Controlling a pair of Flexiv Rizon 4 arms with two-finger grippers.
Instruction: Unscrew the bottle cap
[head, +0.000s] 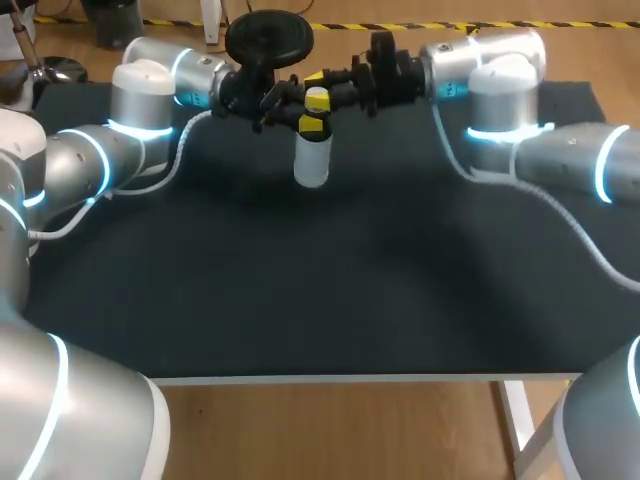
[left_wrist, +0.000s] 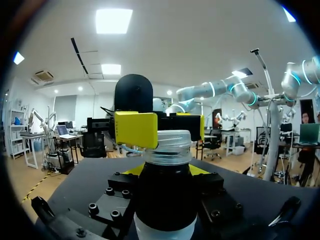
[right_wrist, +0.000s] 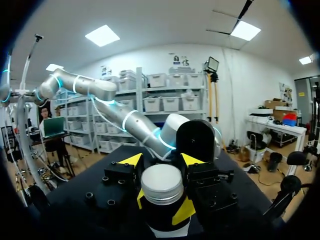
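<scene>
Closest, the bottle (left_wrist: 165, 200) sits pinched between fingers of the left gripper (left_wrist: 167, 172). Fingers of the right gripper (right_wrist: 160, 206) clamp its cap (right_wrist: 161, 184).

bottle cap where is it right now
The bottle cap sits on top of the bottle at the far middle of the table in the head view, clamped between the yellow tips of the right claw.

1. Bottle (head: 311, 165): small, with a pale, translucent lower body and a dark band round the upper body. It stands upright over the far middle of the table (head: 300, 300). Whether its base touches the table cannot be told.
2. Cap (left_wrist: 168, 142): pale and translucent, with a ribbed skirt and a flat white top. It sits square on the bottle's neck, above the table's far middle.
</scene>
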